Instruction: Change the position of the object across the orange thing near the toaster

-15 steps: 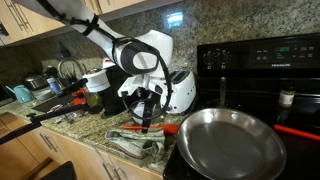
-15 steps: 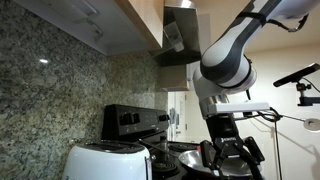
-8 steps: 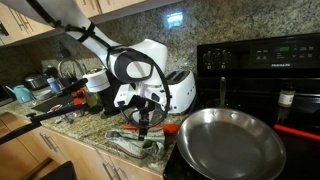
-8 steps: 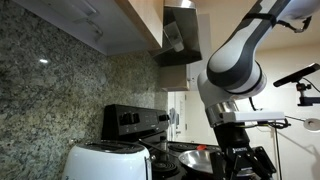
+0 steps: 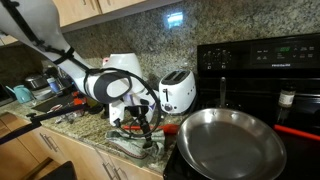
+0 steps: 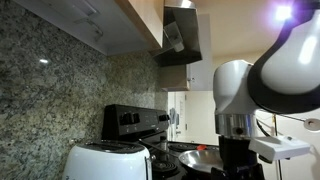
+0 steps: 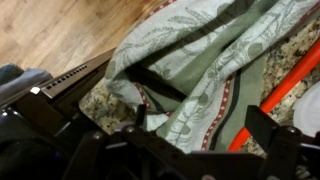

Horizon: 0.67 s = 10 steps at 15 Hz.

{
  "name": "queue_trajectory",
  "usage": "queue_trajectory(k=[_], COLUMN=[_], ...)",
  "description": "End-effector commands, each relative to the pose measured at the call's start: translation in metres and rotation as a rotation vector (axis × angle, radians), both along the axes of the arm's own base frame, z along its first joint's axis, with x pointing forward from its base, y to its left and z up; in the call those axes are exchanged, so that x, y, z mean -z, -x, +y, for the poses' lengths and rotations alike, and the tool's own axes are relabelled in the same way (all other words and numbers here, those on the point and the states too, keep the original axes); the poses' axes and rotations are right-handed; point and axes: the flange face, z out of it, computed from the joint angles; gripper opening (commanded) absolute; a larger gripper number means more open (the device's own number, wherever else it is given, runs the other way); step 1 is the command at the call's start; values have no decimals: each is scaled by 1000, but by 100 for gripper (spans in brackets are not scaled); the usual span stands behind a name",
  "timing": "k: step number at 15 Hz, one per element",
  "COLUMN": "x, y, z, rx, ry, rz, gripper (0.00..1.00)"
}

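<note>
The grey-green dish cloth (image 5: 128, 146) lies crumpled on the granite counter in front of the white toaster (image 5: 178, 92). In the wrist view the cloth (image 7: 195, 60) fills the middle, with a red-dotted border. The thin orange thing (image 7: 292, 82) lies along its right edge on the counter, and shows in an exterior view as the orange thing (image 5: 169, 128) beside the pan. My gripper (image 5: 140, 128) is low over the cloth. In the wrist view the gripper (image 7: 200, 122) is open, its fingers straddling a fold and holding nothing. The toaster (image 6: 105, 160) is at the bottom left; the gripper is at the bottom right of that picture.
A large steel pan (image 5: 230, 140) sits on the black stove (image 5: 265, 60), right of the cloth. Bottles and clutter (image 5: 60, 98) crowd the counter to the left. The counter's front edge and wooden cabinets (image 7: 50, 30) lie just past the cloth.
The arm has moved down a little, bringing the gripper from above the cloth to just over it. The jaws stayed open; the cloth has not moved.
</note>
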Motion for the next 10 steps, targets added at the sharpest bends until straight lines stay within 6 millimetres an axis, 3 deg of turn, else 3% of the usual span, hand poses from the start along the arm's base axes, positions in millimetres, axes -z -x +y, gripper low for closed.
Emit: queue_trajectory(k=[1, 5, 8, 10], x=[-5, -12, -26, -34], y=[15, 25, 29, 22], z=[13, 34, 58, 69], rx=[-51, 2, 104, 212], ry=[30, 46, -52, -140], rz=[-89, -97, -66, -48], gripper=[100, 100, 100, 100])
